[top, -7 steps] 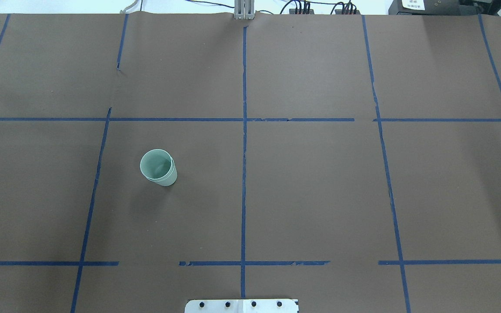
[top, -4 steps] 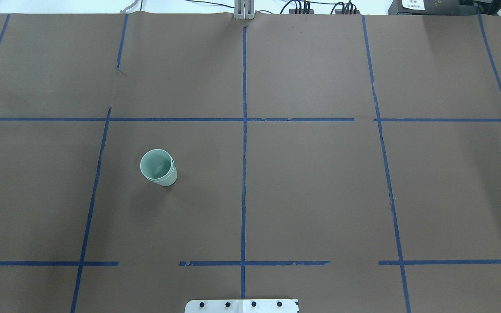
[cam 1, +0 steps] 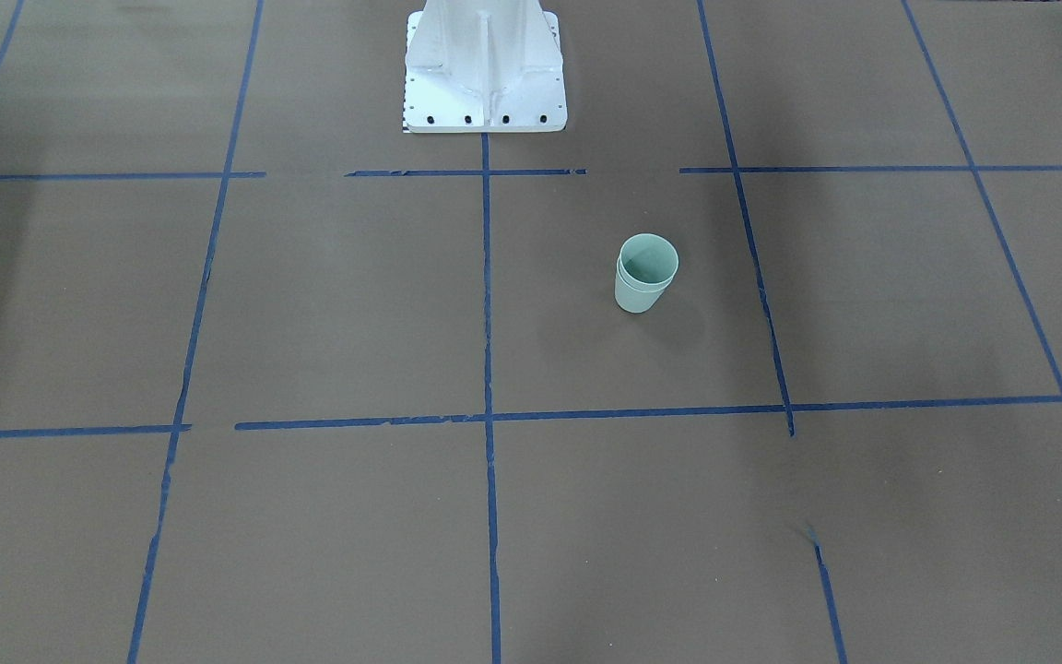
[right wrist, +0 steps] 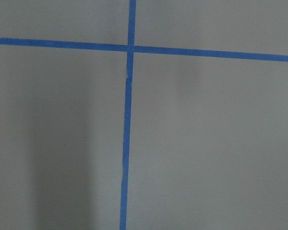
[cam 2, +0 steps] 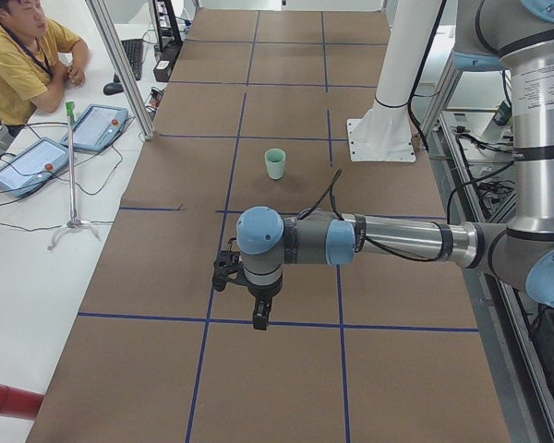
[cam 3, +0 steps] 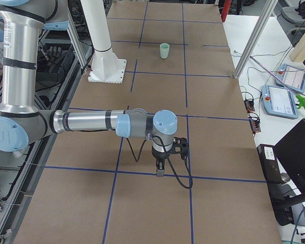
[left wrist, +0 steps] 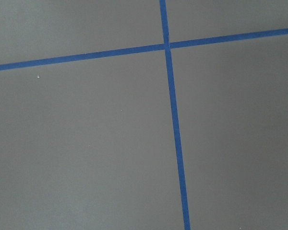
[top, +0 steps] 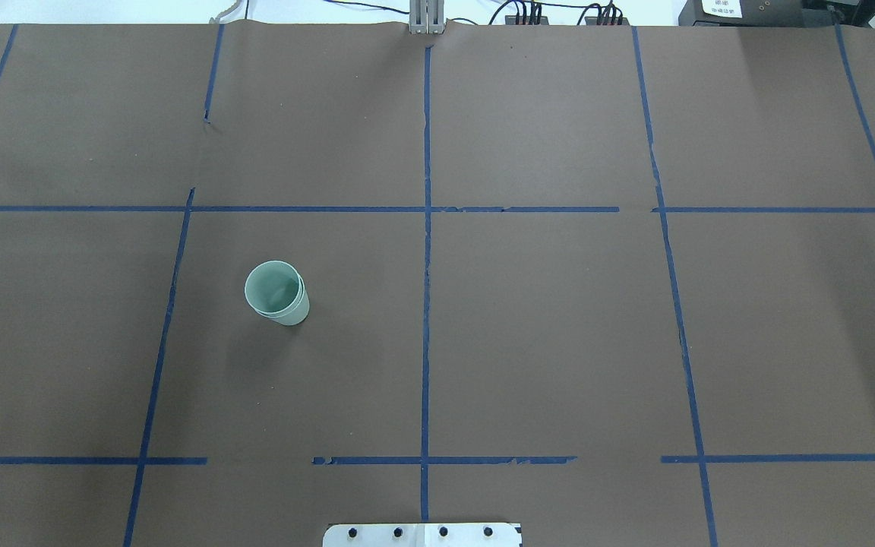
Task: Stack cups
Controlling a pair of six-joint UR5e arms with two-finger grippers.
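Two pale mint-green cups [top: 276, 293] stand upright, one nested inside the other, left of the table's centre line. The nested pair also shows in the front-facing view [cam 1: 646, 273], the exterior left view [cam 2: 275, 163] and the exterior right view [cam 3: 164, 51]. My left gripper [cam 2: 258, 318] hangs far from the cups, over the table's left end. My right gripper [cam 3: 159, 172] hangs over the right end. I cannot tell whether either is open or shut. Both wrist views show only brown table cover and blue tape.
A white post stands at the table's near edge, behind the cups. Blue tape lines [top: 426, 228] form a grid on the brown cover. An operator [cam 2: 18, 55] sits by tablets [cam 2: 97, 125] at a side desk. More tablets [cam 3: 287, 99] lie there.
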